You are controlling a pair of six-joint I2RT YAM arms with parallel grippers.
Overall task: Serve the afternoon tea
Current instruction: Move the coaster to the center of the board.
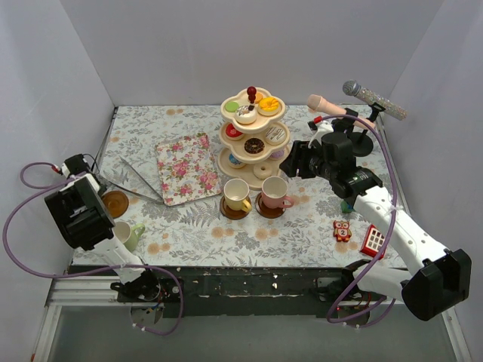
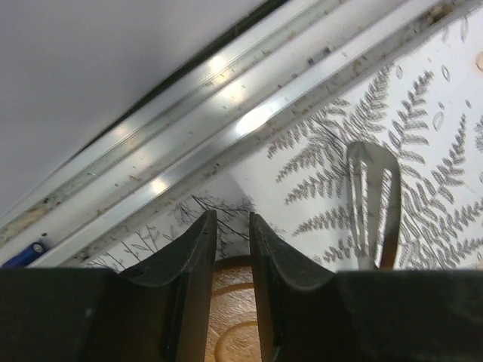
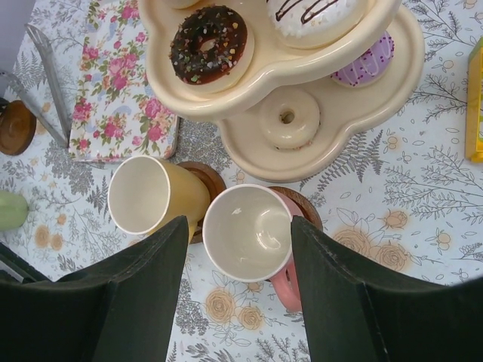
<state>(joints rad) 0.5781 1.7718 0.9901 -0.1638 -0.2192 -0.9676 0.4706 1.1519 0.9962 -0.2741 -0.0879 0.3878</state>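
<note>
The cream three-tier stand (image 1: 253,136) holds donuts and cakes at the back centre. In front of it a yellow cup (image 1: 238,194) and a pink cup (image 1: 275,192) stand on brown saucers. My right gripper (image 1: 293,164) hovers open above them. In the right wrist view its fingers flank the pink cup (image 3: 249,232) without touching it, and the yellow cup (image 3: 139,194) is to the left. A green cup (image 1: 130,234) stands at front left. My left gripper (image 2: 232,219) is drawn in to a narrow gap over the bare saucer (image 2: 230,317), whose wood fills that gap.
Metal tongs (image 1: 139,181) lie beside a floral tray (image 1: 187,167), right of the bare saucer (image 1: 115,202). Two microphones (image 1: 373,100) rest at back right. Small toy blocks (image 1: 342,230) sit at front right. The left wall and table rail (image 2: 226,128) run close to my left gripper.
</note>
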